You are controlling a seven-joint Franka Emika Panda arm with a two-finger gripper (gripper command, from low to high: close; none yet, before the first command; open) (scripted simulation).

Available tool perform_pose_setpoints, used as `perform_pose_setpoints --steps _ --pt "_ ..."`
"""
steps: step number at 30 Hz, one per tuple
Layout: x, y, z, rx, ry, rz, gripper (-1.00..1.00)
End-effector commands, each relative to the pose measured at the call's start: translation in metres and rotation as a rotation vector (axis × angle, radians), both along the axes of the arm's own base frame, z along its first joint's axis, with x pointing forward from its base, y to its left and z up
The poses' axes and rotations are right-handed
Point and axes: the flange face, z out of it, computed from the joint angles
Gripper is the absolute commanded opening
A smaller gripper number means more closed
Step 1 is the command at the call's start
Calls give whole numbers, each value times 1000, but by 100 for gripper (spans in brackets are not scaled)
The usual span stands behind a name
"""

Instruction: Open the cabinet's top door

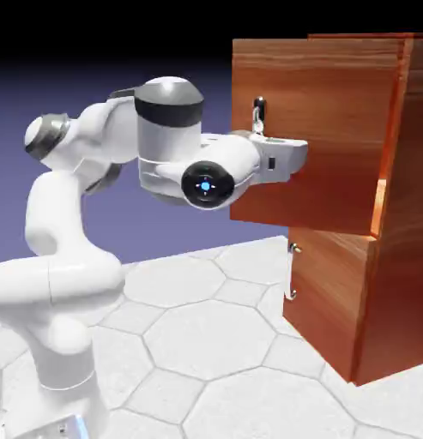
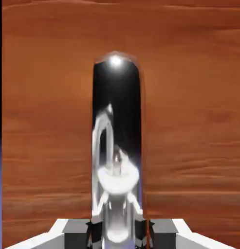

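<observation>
Top door [image 1: 313,129] of cabinet [image 1: 395,283]: already swung partly out, high at right. Gripper [image 2: 119,228] clamped on silver handle [image 2: 117,121]. Probably stiff, heavy on hinges; polished bar likely slippery, so best gripped at mid-length and pulled steadily.

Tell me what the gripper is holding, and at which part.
The gripper is shut on the top door's silver handle, near the bar's lower end.

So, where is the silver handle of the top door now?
The vertical silver bar handle fills the middle of the hand view, clamped between the end effector fingertips; in the exterior view it sits left on the partly swung-open reddish-brown top door.
</observation>
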Motion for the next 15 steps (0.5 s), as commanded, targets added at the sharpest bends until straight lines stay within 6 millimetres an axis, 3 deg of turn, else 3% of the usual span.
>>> perform_pose_setpoints --steps 1,15 --pt "-1 -8 0 0 0 29 -100" --pt "15 -113 0 0 0 428 -100"
